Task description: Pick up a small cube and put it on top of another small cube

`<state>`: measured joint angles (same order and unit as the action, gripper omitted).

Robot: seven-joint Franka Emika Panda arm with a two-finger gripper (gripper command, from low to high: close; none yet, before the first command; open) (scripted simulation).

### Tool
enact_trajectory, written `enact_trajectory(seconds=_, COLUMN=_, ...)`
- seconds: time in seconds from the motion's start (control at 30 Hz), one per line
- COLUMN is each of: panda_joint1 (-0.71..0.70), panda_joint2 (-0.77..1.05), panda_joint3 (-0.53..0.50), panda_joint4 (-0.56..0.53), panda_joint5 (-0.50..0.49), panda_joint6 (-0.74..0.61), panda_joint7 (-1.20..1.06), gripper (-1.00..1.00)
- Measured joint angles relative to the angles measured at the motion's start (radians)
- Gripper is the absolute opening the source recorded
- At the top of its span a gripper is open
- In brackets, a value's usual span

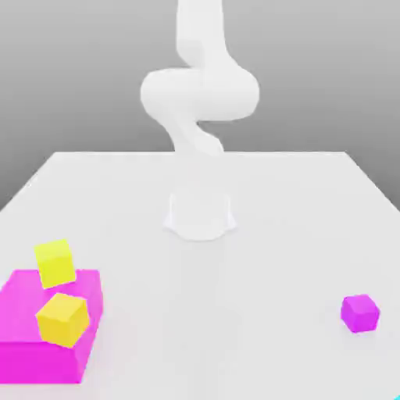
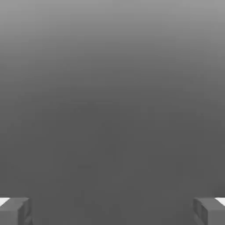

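In the hand view, the gripper (image 2: 112,212) is spreading its squared gray fingers wide before a smooth gray backdrop, holding nothing. The exterior view is adding one glossy white rounded arm (image 1: 200,94) and one plain pale table (image 1: 199,312), where one flat-sided magenta block (image 1: 39,361) is lying, two yellow cubes (image 1: 55,263) showing at it and one small purple cube (image 1: 360,313) sitting well apart from it.

Bare tabletop (image 1: 234,289) lies open between magenta block (image 1: 43,363) and purple cube (image 1: 360,313).
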<state>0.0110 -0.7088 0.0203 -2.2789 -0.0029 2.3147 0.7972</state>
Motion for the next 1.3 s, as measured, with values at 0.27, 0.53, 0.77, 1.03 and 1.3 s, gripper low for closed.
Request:
enact_trajectory(seconds=0.27, panda_joint1=0.035, panda_joint2=0.295, panda_joint3=0.073, panda_joint4=0.068, panda_joint5=-0.021, panda_joint6=0.048, panda_joint7=0.0, gripper=0.0)
enact_trajectory(seconds=0.53, panda_joint1=0.075, panda_joint2=0.585, panda_joint3=0.145, panda_joint4=0.136, panda_joint5=-0.069, panda_joint6=0.095, panda_joint7=0.019, gripper=0.0)
enact_trajectory(seconds=0.77, panda_joint1=0.144, panda_joint2=0.842, panda_joint3=0.179, panda_joint4=0.195, panda_joint5=-0.127, panda_joint6=0.134, panda_joint7=0.047, gripper=0.0)
enact_trajectory(seconds=1.03, panda_joint1=0.226, panda_joint2=1.134, panda_joint3=0.201, panda_joint4=0.263, panda_joint5=-0.181, panda_joint6=0.178, panda_joint7=0.069, gripper=0.0)
enact_trajectory(seconds=1.3, panda_joint1=0.289, panda_joint2=1.379, panda_joint3=0.172, panda_joint4=0.323, panda_joint5=-0.231, panda_joint6=0.291, panda_joint7=0.097, gripper=-1.0)
